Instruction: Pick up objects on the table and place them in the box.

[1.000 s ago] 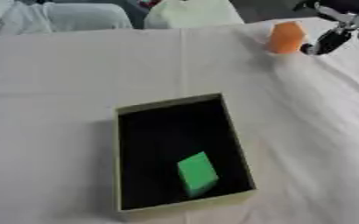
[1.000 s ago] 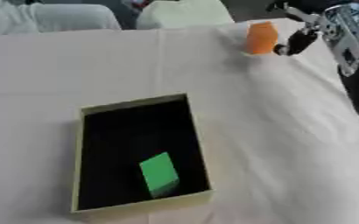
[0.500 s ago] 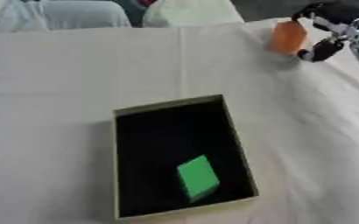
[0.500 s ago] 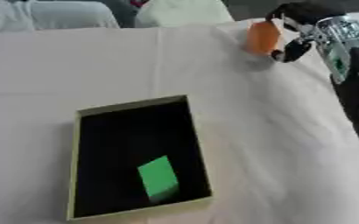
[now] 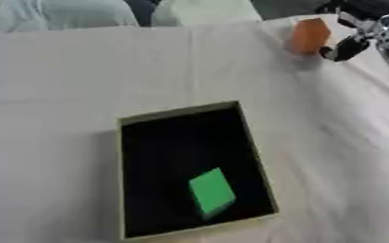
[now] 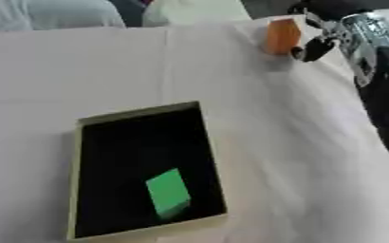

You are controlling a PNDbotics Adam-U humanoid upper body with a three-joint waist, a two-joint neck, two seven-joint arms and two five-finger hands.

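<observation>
An orange block (image 5: 309, 35) stands on the white cloth at the far right of the table. My right hand (image 6: 317, 45) comes in from the upper right and sits right beside it. Its dark thumb (image 5: 344, 48) is at the block's near right corner, and its fingers reach behind the block's top, open around it; I cannot tell whether they touch. A shallow box (image 5: 126, 137) with a black inside and a tan rim lies in the middle, nearer to me. A green block (image 5: 211, 191) lies in its near part. My left hand shows in no view.
The table's white cloth (image 5: 57, 95) spreads wide to the left and in front of the box. Pale cloth shapes (image 5: 73, 14) lie past the far edge. My right forearm (image 6: 387, 85) runs down the right side.
My right hand has moved in from the block's right until the thumb is at the block. The whole picture has shifted slightly, so the camera moved. The box and green block lie as before.
</observation>
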